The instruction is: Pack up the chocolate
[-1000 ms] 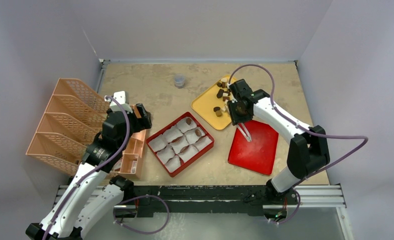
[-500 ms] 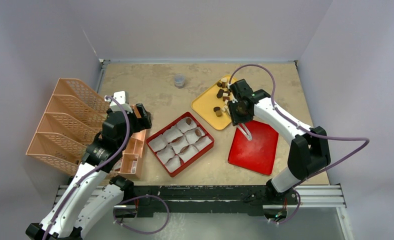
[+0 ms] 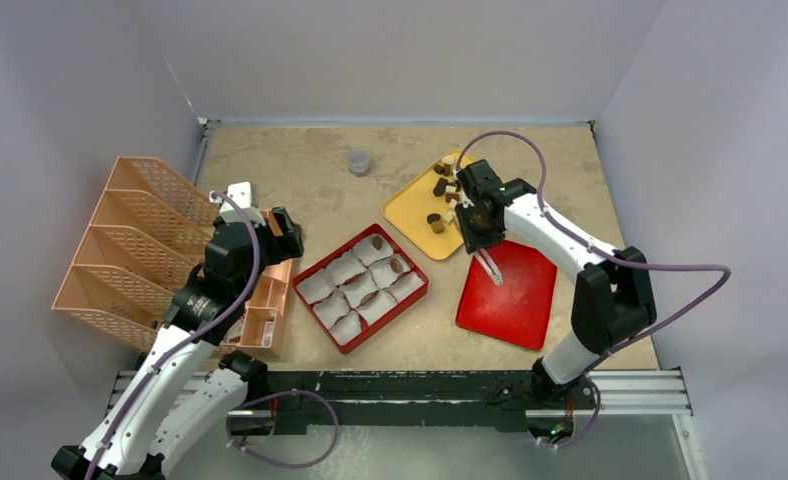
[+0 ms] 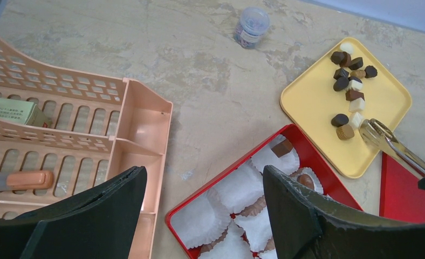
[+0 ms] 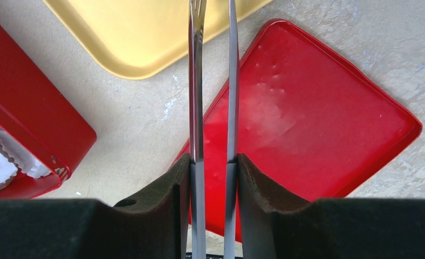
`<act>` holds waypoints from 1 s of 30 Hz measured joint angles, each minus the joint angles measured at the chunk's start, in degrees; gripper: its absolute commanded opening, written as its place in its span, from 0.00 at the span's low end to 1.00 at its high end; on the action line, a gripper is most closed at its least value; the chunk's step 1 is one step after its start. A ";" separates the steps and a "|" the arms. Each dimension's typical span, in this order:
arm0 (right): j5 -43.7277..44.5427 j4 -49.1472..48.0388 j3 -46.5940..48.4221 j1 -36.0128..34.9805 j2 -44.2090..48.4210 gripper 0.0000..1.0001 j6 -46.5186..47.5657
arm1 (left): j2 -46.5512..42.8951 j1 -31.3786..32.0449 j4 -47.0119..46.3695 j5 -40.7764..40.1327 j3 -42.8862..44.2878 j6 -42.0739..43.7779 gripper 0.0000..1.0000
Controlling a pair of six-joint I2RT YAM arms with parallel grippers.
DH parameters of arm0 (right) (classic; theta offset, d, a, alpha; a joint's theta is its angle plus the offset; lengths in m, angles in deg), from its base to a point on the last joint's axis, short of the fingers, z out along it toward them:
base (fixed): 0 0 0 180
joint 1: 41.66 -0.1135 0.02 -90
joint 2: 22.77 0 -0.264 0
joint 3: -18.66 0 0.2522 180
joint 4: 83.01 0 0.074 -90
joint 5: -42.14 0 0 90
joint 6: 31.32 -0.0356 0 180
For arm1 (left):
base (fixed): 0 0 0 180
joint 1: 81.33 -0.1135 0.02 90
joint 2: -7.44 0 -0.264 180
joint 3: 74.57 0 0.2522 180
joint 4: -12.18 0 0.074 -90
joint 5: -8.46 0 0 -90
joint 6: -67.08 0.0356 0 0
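Observation:
Chocolate chunks, dark, light brown and cream, lie in a loose line on the yellow tray. In the left wrist view the chocolate sits at the far side of the yellow tray. A red box of white paper cups holds a few brown pieces. My right gripper is shut on metal tongs, whose tips rest by the yellow tray's near edge beside a tan piece. The left gripper hangs open and holds nothing, above the red box's left corner.
A flat red lid lies right of the box, under the tongs. A peach mesh organiser fills the left side and holds an orange stapler. A small lidded jar stands at the back.
The right gripper's jaws have squeezed the tongs' blades a little closer, and its wrist has shifted slightly. The left arm has not moved.

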 measured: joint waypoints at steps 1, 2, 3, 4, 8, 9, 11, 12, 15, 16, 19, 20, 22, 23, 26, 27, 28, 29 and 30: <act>0.00 0.00 0.00 0.00 0.31 0.18 0.00 | 0.00 0.00 0.00 0.00 0.00 0.00 0.78; -0.02 0.00 -0.02 0.00 0.94 0.17 0.02 | 0.00 0.00 0.02 0.02 0.00 0.00 0.78; -0.02 0.00 -0.02 0.00 1.57 0.16 0.02 | 0.00 0.00 0.02 0.02 0.00 0.00 0.78; -0.02 -0.04 -0.02 0.00 2.47 0.15 0.04 | 0.00 0.00 0.00 0.02 0.00 0.00 0.78; -0.20 -1.03 -0.26 0.00 7.10 0.13 0.20 | -0.46 0.00 0.02 -0.07 0.00 -0.02 0.78; -0.37 -1.38 -0.39 0.00 8.26 0.13 0.24 | -0.85 0.00 0.02 -0.20 0.00 -0.02 0.78; -1.11 -1.81 -0.48 -0.02 9.97 0.14 0.24 | -1.77 0.00 -0.02 -0.50 0.00 -0.04 0.78; -1.49 -1.95 -0.48 -0.09 10.45 0.14 0.26 | -2.19 0.00 -0.02 -0.68 0.00 -0.07 0.77; -2.36 -2.62 -1.03 -1.09 11.67 0.15 0.26 | -2.78 0.00 -0.04 -1.14 0.00 -0.11 0.77; -2.86 -2.91 -1.51 -1.62 12.09 0.15 0.26 | -2.80 0.00 -0.02 -1.27 0.00 -0.13 0.77; -3.67 -2.91 -2.43 -3.82 12.92 0.15 0.17 | -2.71 0.00 0.00 -1.60 0.00 -0.15 0.77; -3.76 -2.80 -2.47 -4.83 13.09 0.15 0.02 | -2.78 0.00 0.00 -1.79 0.00 -0.15 0.77; -3.67 -2.82 -2.47 -7.50 13.40 0.15 -0.28 | -3.06 0.00 0.00 -2.51 0.00 -0.15 0.77; -3.67 -2.82 -2.47 -9.20 13.55 0.15 -0.55 | -3.28 0.00 0.02 -2.84 0.00 -0.15 0.77; -3.91 -2.62 -2.19 -14.38 13.84 0.15 -1.62 | -4.59 0.00 0.02 -3.89 0.00 -0.15 0.77; -4.04 -2.36 -1.86 -15.58 13.81 0.16 -1.95 | -5.14 0.00 0.02 -4.33 0.00 -0.15 0.77; -4.07 -1.97 -1.27 -17.18 13.73 0.16 -2.38 | -5.68 0.00 0.02 -4.76 0.00 -0.15 0.77; -4.04 -1.55 -0.44 -18.64 13.53 0.16 -2.78 | -6.34 0.00 0.00 -5.22 0.00 -0.17 0.77; -4.02 -1.25 0.50 -19.96 13.22 0.16 -3.08 | -6.99 0.00 -0.02 -5.75 0.00 -0.17 0.77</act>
